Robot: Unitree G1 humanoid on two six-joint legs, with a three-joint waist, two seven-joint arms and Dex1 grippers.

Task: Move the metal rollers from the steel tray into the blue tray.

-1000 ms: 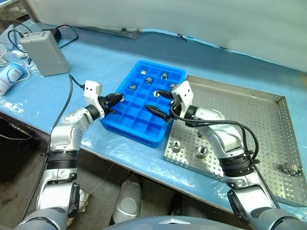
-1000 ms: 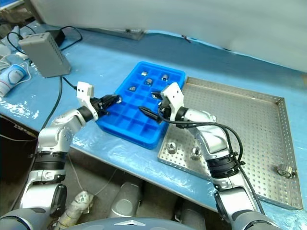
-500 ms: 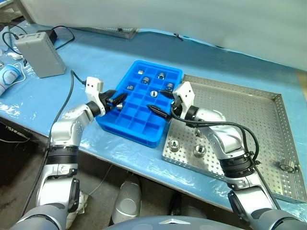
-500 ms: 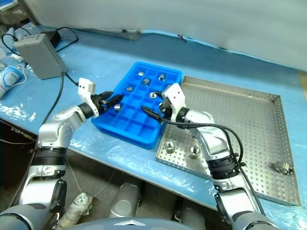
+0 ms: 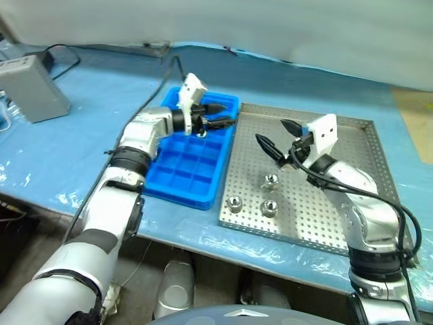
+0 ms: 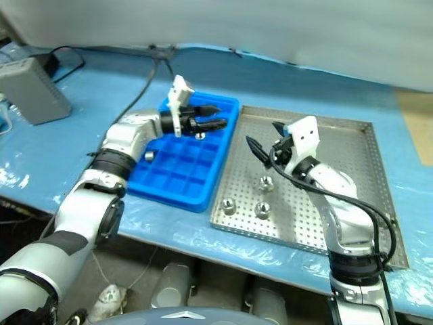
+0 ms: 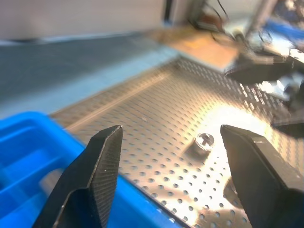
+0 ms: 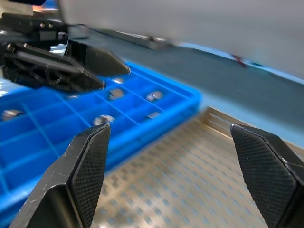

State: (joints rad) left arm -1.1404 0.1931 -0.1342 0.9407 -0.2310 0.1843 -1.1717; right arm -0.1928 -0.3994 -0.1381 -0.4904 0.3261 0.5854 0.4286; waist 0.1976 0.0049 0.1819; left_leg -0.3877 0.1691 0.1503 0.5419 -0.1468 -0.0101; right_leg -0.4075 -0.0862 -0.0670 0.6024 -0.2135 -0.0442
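Both grippers have shifted since a second ago: the left gripper (image 5: 220, 115), then shut at the blue tray's left edge, now hangs over the tray's far right corner with its black fingers parted and nothing between them, while the right gripper (image 5: 276, 137) has left the tray's right edge and now hovers over the steel tray (image 5: 352, 223), fingers spread wide and empty.

Its fingers point toward the steel tray, roughly level, and the left forearm runs back across the blue tray (image 5: 177, 193). The right gripper's fingers point up and toward the blue tray, with the arm bent back over the steel tray's near right part.

Three metal rollers (image 5: 271, 181) stand on the perforated floor near the steel tray's near left corner, close together but apart. More rollers lie in the blue tray's compartments, one of them in a left-side cell (image 6: 148, 156).

Both trays sit side by side on a table (image 5: 81, 145) covered in blue sheeting, with a grey box (image 5: 30, 88) and a black cable (image 5: 61, 51) at the far left and a pale wall behind.

The left wrist view shows one roller (image 7: 205, 140) between its open fingers on the perforated metal. The right wrist view shows the left gripper over filled blue cells.
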